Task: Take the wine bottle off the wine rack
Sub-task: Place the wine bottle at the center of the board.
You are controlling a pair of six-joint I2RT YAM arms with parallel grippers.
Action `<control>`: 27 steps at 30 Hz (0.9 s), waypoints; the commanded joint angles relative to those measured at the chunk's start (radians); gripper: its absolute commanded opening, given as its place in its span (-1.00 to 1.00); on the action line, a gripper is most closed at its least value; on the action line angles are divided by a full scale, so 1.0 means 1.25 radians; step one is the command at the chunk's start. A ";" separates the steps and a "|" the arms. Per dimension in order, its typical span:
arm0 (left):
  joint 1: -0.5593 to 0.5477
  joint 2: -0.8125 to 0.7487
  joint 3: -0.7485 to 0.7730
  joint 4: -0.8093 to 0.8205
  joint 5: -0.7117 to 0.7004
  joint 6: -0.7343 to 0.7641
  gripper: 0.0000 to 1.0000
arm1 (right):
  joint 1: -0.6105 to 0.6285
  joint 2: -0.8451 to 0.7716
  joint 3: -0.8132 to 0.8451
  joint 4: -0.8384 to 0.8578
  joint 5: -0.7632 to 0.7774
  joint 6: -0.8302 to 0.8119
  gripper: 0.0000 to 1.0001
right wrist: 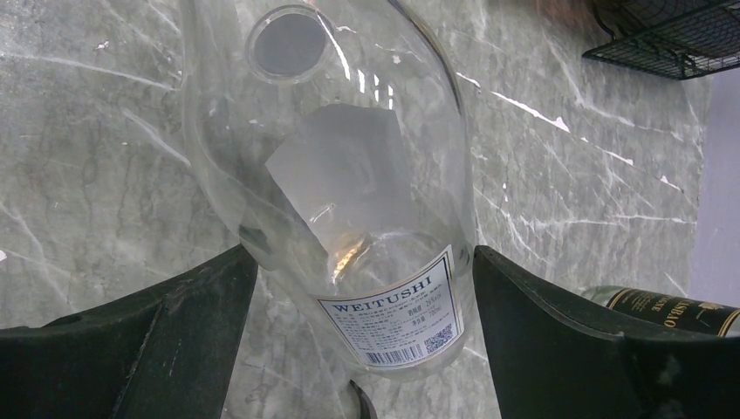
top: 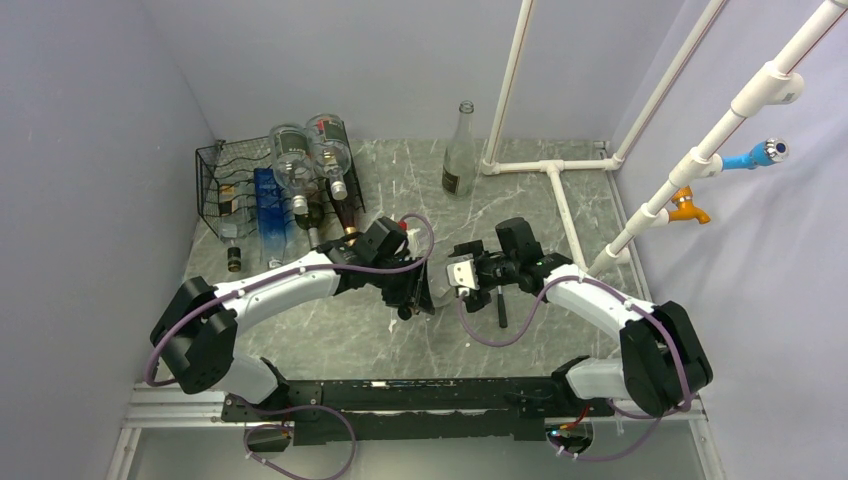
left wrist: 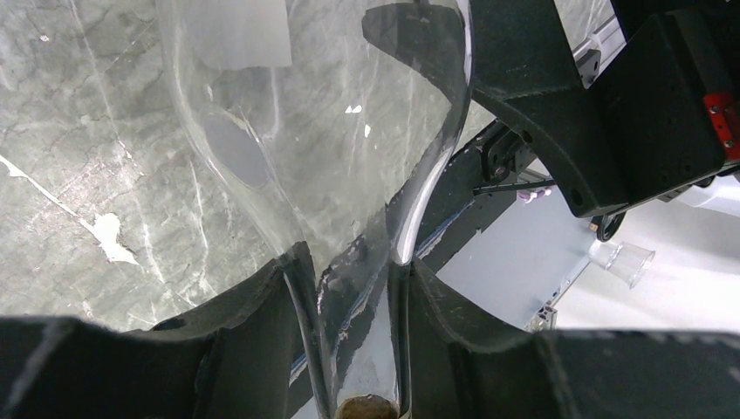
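Soft, even light leaves only faint shadows on the surface (top: pixel 400 180), with small white glints on the clear bottle (right wrist: pixel 349 201).

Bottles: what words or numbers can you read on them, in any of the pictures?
"WEITUSHI": black letters on the white label of the clear bottle.
Small print, barcode and square code below it: too small to read.
Gold letters on the dark bottle, lower right of the right wrist view: cut off, unreadable.
Labels on the bottles in the wine rack, top view: too small to read.
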 commanded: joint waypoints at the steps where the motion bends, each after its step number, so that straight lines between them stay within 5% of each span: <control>1: -0.007 -0.040 0.032 0.232 0.117 0.001 -0.34 | 0.007 0.020 -0.011 -0.022 -0.060 -0.009 0.76; 12: 0.012 -0.081 -0.013 0.268 0.132 -0.016 0.10 | -0.019 0.023 -0.005 -0.038 -0.103 0.014 0.76; 27: 0.028 -0.087 -0.018 0.303 0.170 -0.019 0.36 | -0.034 0.030 0.002 -0.060 -0.151 0.021 0.77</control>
